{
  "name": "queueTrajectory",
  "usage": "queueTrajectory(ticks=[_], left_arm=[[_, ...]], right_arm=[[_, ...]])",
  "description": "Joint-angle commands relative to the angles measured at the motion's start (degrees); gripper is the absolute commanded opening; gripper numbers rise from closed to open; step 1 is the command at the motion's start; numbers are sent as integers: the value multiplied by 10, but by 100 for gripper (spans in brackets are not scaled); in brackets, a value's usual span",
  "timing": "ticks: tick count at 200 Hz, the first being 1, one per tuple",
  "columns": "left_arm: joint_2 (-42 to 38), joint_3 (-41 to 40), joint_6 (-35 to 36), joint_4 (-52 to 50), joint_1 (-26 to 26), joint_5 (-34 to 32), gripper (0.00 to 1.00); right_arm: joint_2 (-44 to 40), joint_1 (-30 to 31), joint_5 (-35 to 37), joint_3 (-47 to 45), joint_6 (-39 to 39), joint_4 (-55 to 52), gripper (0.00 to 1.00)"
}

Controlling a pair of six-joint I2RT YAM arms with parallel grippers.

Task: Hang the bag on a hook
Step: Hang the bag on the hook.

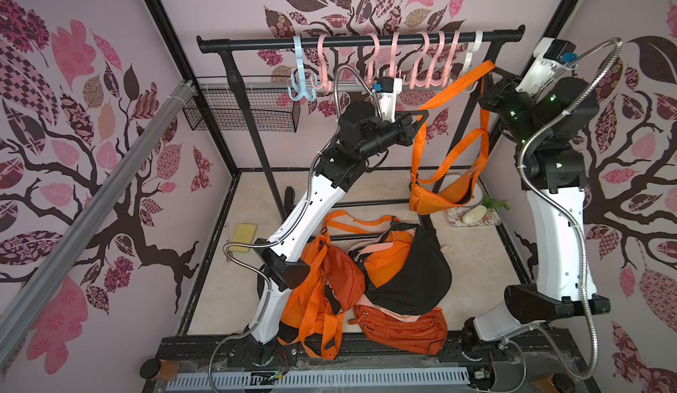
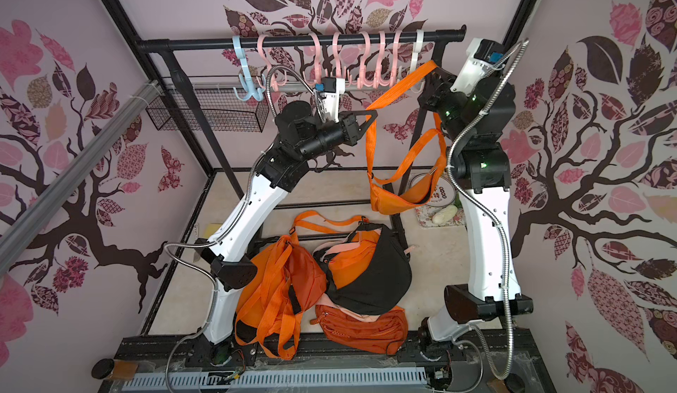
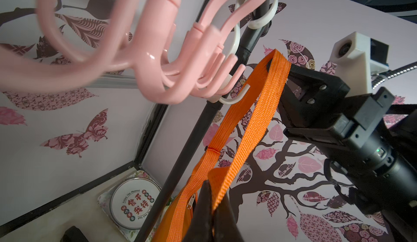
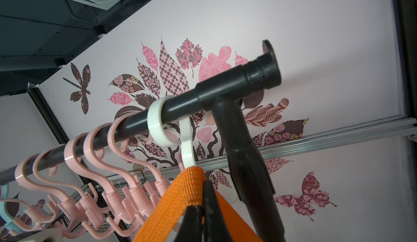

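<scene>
While the orange sling bag (image 1: 426, 202) hangs in the air above the back right of the floor, both arms hold it up by its orange strap (image 1: 454, 87). The left gripper (image 1: 423, 115) has its jaws pressed together on the strap partway along; the left wrist view shows the webbing pinched between the two dark fingers (image 3: 203, 207). From there one run of strap drops to the bag and the other climbs taut to the right gripper (image 1: 490, 74). That gripper is also clamped on the strap, at the folded top of the loop, as the right wrist view (image 4: 205, 198) shows.

The fold sits right at the white hook (image 4: 187, 143), the last hook at the right end of the black rail (image 1: 256, 43). In the left wrist view a white prong (image 3: 234, 96) lies against the strap's edge. I cannot tell whether the strap is actually over a prong. The bag's body touches nothing below it.

Along the rail to the left hang a row of pink hooks (image 1: 395, 57) and one blue hook (image 1: 300, 68). A wire basket (image 1: 241, 112) is fixed on the back wall behind the rack's left post.

On the floor between the arms lies a heap of bags: an orange backpack (image 1: 329, 277), a black bag (image 1: 414, 274) and a rust-orange waist pack (image 1: 403, 327). A floral tray (image 1: 489, 219) sits at the back right under the hanging bag, and a yellow sponge (image 1: 244, 235) lies near the left arm.
</scene>
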Motion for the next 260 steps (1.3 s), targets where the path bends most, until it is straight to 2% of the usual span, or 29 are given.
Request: queueTrajectory(ticks=[1,15,53,130,207,260], left_arm=[[16,17,-6,0,9,-2,0],[19,16,-2,-7,8,-2,0],[20,11,9,-23,9,1,0],[6,-22,31,-33,8,8,0],[-5,-25,54,-50,16,-11,0],[-7,-16,46,-64,32,-17,0]], right_arm=[[17,-10,8,47,9,-33,0],[25,-10,-5,51,17,-37,0],[82,-10,-26,130,29,-114,0],[84,-10,-76,93,34,-136,0],[81,-10,-67,76,12,-145,0],[79,-10,-90,55,11,-148,0]])
